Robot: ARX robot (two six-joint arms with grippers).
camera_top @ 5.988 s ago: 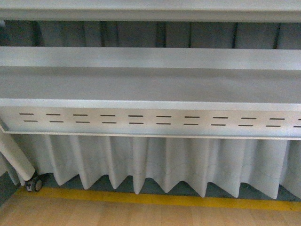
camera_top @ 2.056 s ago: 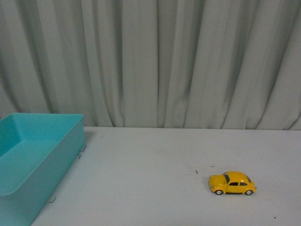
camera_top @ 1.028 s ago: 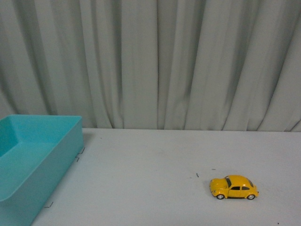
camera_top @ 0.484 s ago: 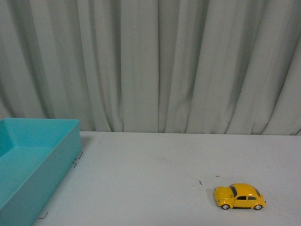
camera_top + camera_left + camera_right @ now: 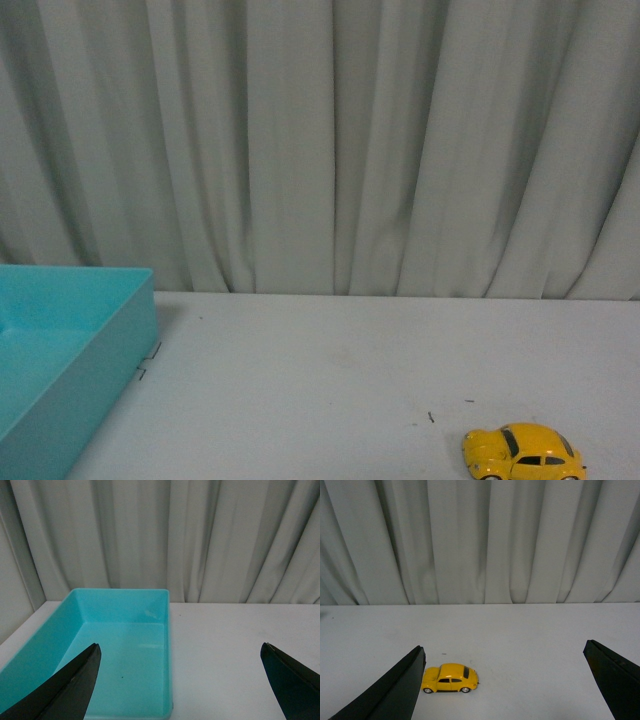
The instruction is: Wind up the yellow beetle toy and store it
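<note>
Well apart from the bin (image 5: 110,365), off to its right on the white table (image 5: 320,370), the car (image 5: 524,453) now sits at the very bottom edge of the front view, its wheels partly cut off. Over the last seconds that view swung from a grey shelf to this table. Since then the car and the bin have both slid steadily lower in it, while the curtain (image 5: 320,150) behind the bin has come to fill more of it. The car stands beside the same small dark mark (image 5: 431,417) as before, so I judge that the camera moved and the toy did not. For the task this means the work is only starting: the toy is found but untouched, neither wound nor stored, and the bin looks empty.

The left gripper (image 5: 180,647) hangs over the bin's (image 5: 167,655) near end, its jaws spread wide with nothing between them. The right gripper (image 5: 503,647) is also spread wide and empty. It faces the car (image 5: 450,678), which lies near its left finger (image 5: 395,690) but clear of it.

The car is bright glossy yellow with a rounded Beetle shell, dark windows and black wheels with pale hubs. It stands upright on all its wheels, seen side-on. No winding key shows, so I suppose it winds by being pulled back on its wheels.
</note>
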